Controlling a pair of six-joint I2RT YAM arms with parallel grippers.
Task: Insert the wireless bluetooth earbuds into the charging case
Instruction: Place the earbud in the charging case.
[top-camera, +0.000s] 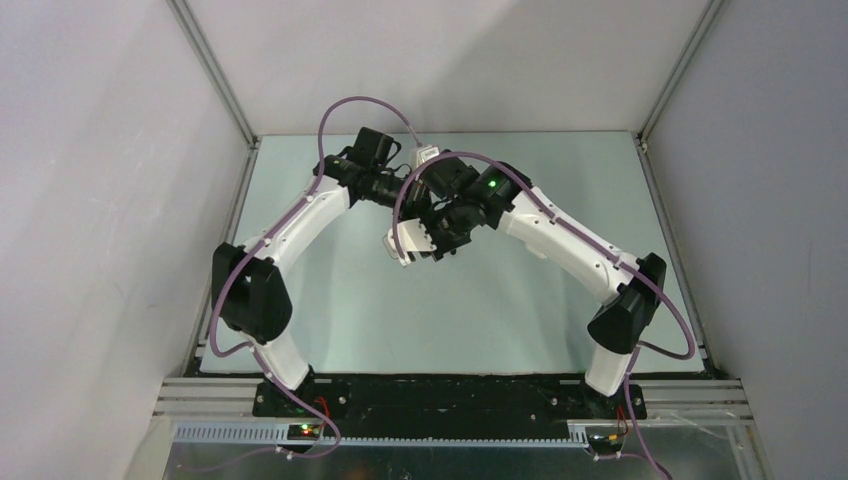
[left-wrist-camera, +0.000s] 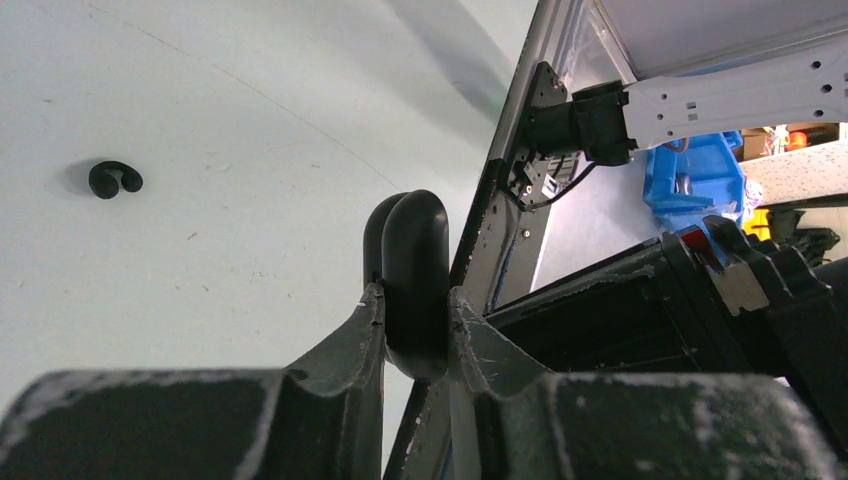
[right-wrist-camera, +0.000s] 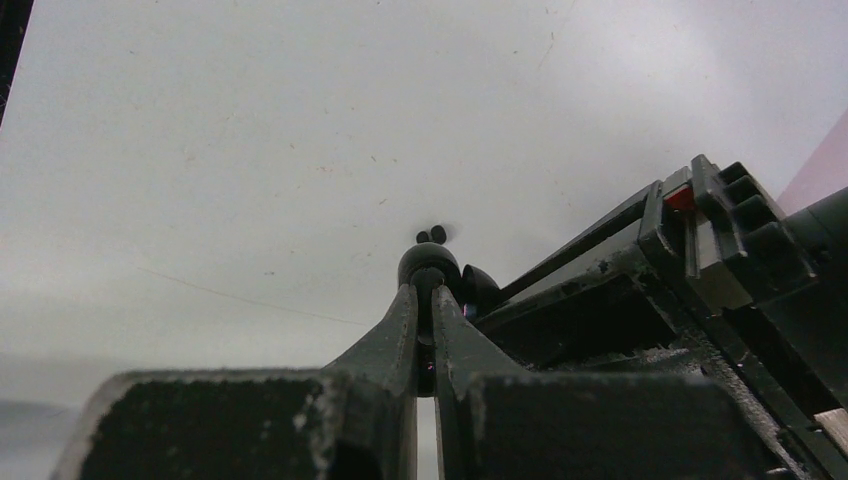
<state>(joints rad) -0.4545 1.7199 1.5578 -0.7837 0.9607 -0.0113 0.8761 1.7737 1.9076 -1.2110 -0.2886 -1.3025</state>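
My left gripper (left-wrist-camera: 415, 305) is shut on a black oval charging case (left-wrist-camera: 412, 240) and holds it on edge above the table. My right gripper (right-wrist-camera: 425, 300) is shut on a small black earbud (right-wrist-camera: 428, 265), right beside a dark rounded edge (right-wrist-camera: 482, 290) that may be the case. In the top view both grippers meet above mid-table, left (top-camera: 425, 205) and right (top-camera: 445, 235), and hide what they hold. A small black curled piece (left-wrist-camera: 102, 182), perhaps another black earbud, lies on the table.
The pale green table (top-camera: 330, 300) has grey walls on three sides and a metal frame rail (left-wrist-camera: 500, 190) along its edge. Two tiny dark specks (right-wrist-camera: 432, 236) show on the table beyond the right fingers. A blue bin (left-wrist-camera: 700, 180) stands outside the cell.
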